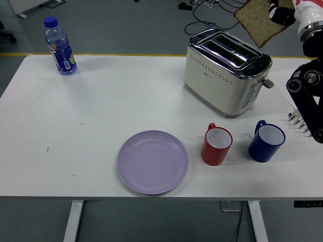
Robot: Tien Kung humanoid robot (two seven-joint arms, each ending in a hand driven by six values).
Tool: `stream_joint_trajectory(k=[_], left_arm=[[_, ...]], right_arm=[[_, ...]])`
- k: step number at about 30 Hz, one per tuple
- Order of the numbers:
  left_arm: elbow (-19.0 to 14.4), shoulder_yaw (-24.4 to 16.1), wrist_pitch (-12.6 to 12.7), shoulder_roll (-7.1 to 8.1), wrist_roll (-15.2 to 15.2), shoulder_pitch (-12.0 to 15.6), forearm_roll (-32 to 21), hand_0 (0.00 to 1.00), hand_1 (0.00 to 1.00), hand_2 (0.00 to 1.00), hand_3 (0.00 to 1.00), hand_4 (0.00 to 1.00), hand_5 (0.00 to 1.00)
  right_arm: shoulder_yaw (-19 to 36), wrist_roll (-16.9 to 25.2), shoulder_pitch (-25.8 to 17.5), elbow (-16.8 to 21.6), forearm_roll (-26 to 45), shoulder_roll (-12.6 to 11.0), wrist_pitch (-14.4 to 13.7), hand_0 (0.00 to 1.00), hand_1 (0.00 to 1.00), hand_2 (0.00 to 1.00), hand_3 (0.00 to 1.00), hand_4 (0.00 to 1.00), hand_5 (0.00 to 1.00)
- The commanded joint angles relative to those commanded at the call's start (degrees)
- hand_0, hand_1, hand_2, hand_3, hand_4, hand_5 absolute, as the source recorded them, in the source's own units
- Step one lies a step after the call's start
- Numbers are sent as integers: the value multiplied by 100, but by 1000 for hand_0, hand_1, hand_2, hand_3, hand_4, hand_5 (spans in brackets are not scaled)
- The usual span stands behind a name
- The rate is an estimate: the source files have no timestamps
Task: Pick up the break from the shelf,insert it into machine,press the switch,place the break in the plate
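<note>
Nearest the camera sat the purple plate (153, 161), empty, with a red mug (217, 145) and a blue mug (266, 141) to its right. Just past those, the metal rack (298, 121) peeked out behind the right arm, no bread left in it. Further back stood the toaster (226, 72), slots up; there was a small mark on its side but I couldn't read it. Same for the water bottle (60, 46) label, too blurry. Up top, the right hand (285, 12) had its fingers pinched on the bread slice (258, 21), held in the air beyond the toaster. So I'd say carry-to-machine step; next it needs lining up edge-down over a slot.
</note>
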Motion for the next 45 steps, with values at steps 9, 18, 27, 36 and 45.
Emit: stream_joint_trajectory(k=[9, 18, 27, 36, 45], left_arm=[[0, 48, 47, 0, -18, -34, -55, 669, 685, 710, 725, 435, 975], [0, 86, 73, 0, -16, -41, -71, 669, 682, 705, 719, 436, 972], [0, 88, 93, 0, -17, -69, -42, 670, 680, 702, 714, 435, 972], [0, 65, 119, 0, -33, -86, -25, 670, 678, 695, 706, 433, 969], [0, 57, 136, 0, -39, -103, -21, 670, 675, 692, 703, 432, 968]], right_arm=[[-215, 122, 240, -494, -1, 254, -183, 275, 308, 389, 492, 308, 2], [-432, 158, 380, -816, -4, 474, -281, 279, 305, 388, 490, 316, 2], [-614, 211, 559, -1168, -223, 640, -338, 276, 304, 388, 489, 309, 2], [-704, 251, 648, -1434, -436, 725, -419, 268, 299, 384, 488, 308, 2], [-733, 282, 661, -1746, -574, 774, -459, 264, 297, 382, 488, 304, 2]])
